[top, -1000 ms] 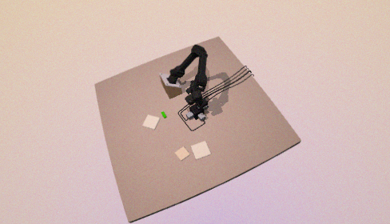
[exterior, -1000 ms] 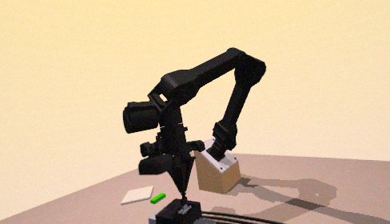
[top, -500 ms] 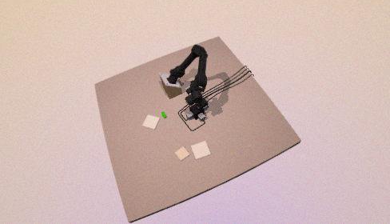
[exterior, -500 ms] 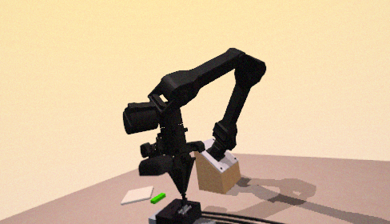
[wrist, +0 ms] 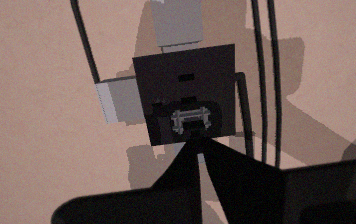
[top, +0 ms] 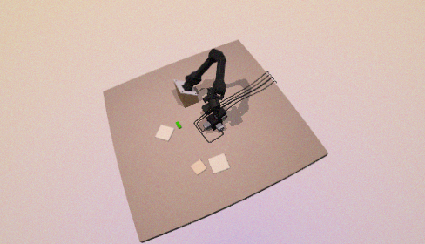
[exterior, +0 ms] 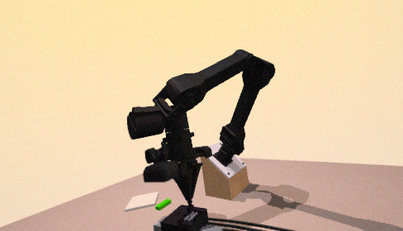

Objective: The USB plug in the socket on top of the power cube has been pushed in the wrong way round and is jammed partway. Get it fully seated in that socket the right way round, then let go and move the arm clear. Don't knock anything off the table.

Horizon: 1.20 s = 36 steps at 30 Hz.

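Arm bent over the cube on a brown desk [top: 270, 160]

The arm [top: 209, 75] reaches down to the dark cube [top: 213, 121] — cables [top: 248, 91] trail off toward the desk's far edge. Three pale tiles [top: 165, 132] and a green block [top: 178, 125] lie apart — near the cube.

Matte black arm [exterior: 215, 75], chunky joints, seemingly tapered jaws
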Motion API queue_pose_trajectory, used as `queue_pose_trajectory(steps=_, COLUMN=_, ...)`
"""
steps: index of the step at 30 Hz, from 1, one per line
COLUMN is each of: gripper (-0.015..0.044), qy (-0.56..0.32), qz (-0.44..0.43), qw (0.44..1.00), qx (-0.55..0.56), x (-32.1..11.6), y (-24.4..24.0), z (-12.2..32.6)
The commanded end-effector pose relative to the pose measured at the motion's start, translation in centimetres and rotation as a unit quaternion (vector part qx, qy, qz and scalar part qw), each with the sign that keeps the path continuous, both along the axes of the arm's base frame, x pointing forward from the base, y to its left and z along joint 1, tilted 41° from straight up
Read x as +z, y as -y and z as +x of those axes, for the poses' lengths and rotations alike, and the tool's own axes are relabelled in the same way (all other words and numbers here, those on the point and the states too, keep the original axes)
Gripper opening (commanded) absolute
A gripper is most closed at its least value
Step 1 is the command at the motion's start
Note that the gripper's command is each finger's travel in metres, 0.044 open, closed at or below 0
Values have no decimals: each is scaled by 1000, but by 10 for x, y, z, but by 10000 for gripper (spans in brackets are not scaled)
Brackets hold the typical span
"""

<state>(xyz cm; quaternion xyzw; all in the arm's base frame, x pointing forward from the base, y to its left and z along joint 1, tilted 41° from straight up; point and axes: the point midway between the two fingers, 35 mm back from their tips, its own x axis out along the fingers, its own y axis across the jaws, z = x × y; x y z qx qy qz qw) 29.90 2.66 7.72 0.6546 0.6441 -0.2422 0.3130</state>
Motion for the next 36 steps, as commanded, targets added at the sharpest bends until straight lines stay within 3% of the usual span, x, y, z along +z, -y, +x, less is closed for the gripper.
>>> queue_pose_trajectory(steps=1, gripper=0, qy=-1, qz=2, qw=1000, qx=-2, x=-1, y=-1, z=0)
queue_pose_trajectory(steps=36, gripper=0, qy=-1, qz=2, qw=1000, qx=-2, x=-4, y=-3, z=1)
